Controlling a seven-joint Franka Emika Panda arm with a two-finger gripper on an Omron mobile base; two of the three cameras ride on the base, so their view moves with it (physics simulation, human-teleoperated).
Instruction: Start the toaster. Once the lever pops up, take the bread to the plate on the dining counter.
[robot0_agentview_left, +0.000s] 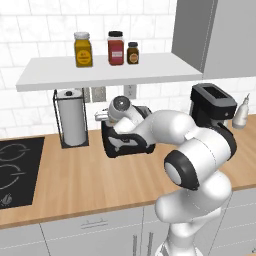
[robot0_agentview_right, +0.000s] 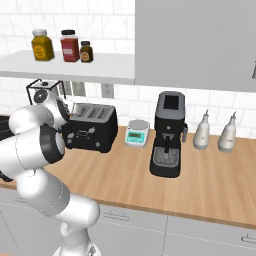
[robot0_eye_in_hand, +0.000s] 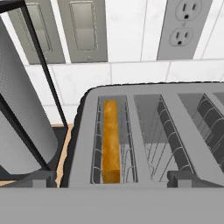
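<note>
The black toaster (robot0_agentview_right: 92, 127) stands on the worktop against the wall, and my arm partly covers it in the left base view (robot0_agentview_left: 125, 150). In the hand view I look down on its top (robot0_eye_in_hand: 148, 100). The bread (robot0_eye_in_hand: 111, 140) sits sunk in the leftmost slot, with only its golden-brown top edge showing. My gripper (robot0_eye_in_hand: 116, 179) hovers just above the toaster's near left end (robot0_agentview_left: 102, 116), open, with the fingertips (robot0_eye_in_hand: 39, 177) set wide apart and nothing between them. The lever on the front face is too small to make out. The plate and the dining counter are out of view.
A paper towel roll in a black wire holder (robot0_agentview_left: 72, 117) stands close to the toaster's left (robot0_eye_in_hand: 17, 131). On its right come a small kitchen scale (robot0_agentview_right: 136, 132), a coffee machine (robot0_agentview_right: 170, 132) and two bottles (robot0_agentview_right: 202, 131). A shelf with jars (robot0_agentview_left: 100, 70) hangs overhead. A black hob (robot0_agentview_left: 15, 170) lies far left.
</note>
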